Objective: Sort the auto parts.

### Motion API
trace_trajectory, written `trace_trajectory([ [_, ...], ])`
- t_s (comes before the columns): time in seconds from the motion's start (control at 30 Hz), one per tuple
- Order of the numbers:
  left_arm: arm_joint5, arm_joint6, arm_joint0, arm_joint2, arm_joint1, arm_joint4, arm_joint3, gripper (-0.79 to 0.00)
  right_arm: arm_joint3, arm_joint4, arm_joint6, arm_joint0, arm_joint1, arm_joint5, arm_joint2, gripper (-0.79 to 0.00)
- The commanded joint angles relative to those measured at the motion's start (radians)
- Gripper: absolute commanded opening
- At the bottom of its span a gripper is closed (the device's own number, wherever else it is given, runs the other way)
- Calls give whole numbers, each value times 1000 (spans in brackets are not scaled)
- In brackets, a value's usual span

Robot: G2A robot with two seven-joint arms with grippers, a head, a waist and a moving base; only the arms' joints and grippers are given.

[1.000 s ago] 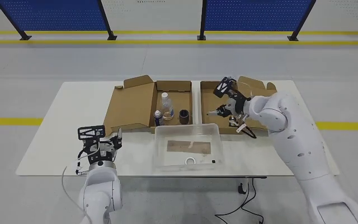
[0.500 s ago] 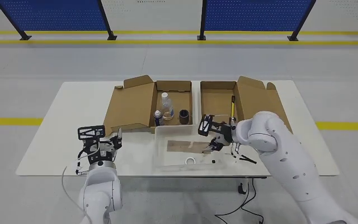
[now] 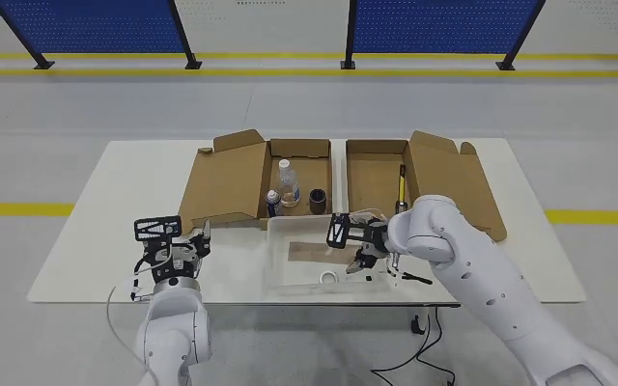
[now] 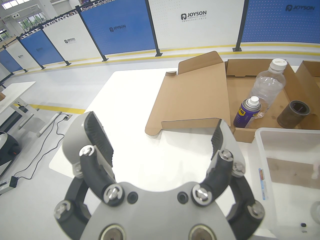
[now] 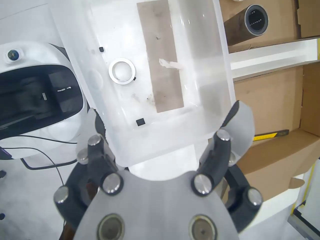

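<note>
- The right gripper (image 5: 168,116) hangs open over one end of the clear bin (image 5: 220,38); the left gripper (image 4: 156,126) sits open above the bench (image 4: 125,101), holding nothing.
- A white ring (image 5: 122,71) lies flat on the bin floor, near a small black part (image 5: 140,122).
- The ring looks light, rigid and smooth; pinch its wall, one finger inside the bore, since a flat grip may slip.

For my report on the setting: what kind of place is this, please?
Likely an industrial hall with a fenced work area: blue and white perforated partition panels, yellow floor lines, and a white table bearing open brown cardboard boxes.
</note>
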Motion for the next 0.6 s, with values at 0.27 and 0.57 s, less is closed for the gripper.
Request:
trace_trajectory([
  [0.27, 0, 0, 0, 0, 0, 0, 0, 0, -11, -31, -37, -11, 1, 8, -2, 0],
  [0.57, 0, 0, 0, 0, 0, 0, 0, 0, 12, -25, 38, 43, -38, 163, -99, 0],
])
